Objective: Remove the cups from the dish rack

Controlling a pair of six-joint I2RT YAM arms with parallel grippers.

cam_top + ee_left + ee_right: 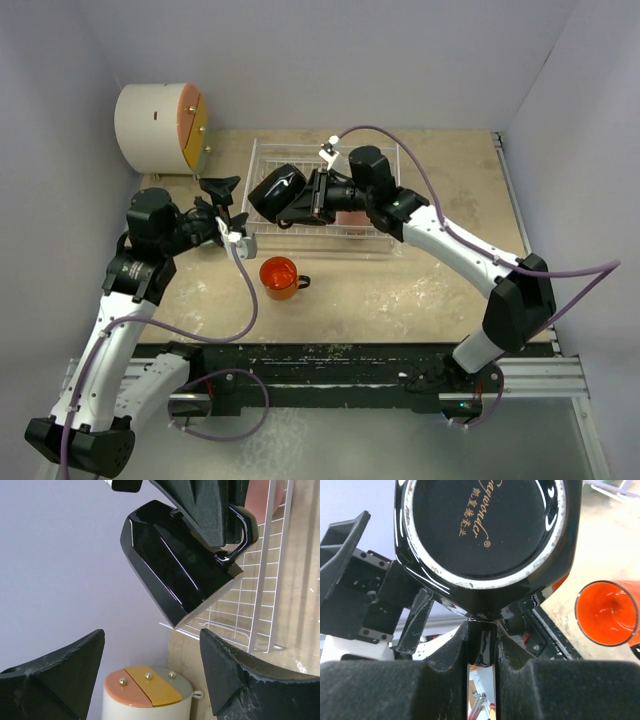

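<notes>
Black mug (277, 190) off the wire, hanging tipped on its side above the left end of the dish rack (262, 158). Right gripper (481, 652) pinches the mug by its handle, both fingers (445, 665) pressed against the glossy loop. In the right wrist view the mug's base faces the camera: a white unglazed ring around a black disc with gold lettering. Left gripper (228, 205) sits just off the rack's left side, close to the mug but apart from it. Its jaws are spread and nothing is between them. In the left wrist view its two dark fingertips (225, 670) frame the bottom of the picture, with the mug above them. Orange mug (279, 277) stands upright on the table (440, 290), near the rack's front edge, with its handle to the right. Pink tumbler (265, 500) lies inside the rack, mostly hidden by the right arm, so its pose is unclear. White drum (155, 127) with a peach and yellow face stands at the table's far left corner, well apart from the rack.
</notes>
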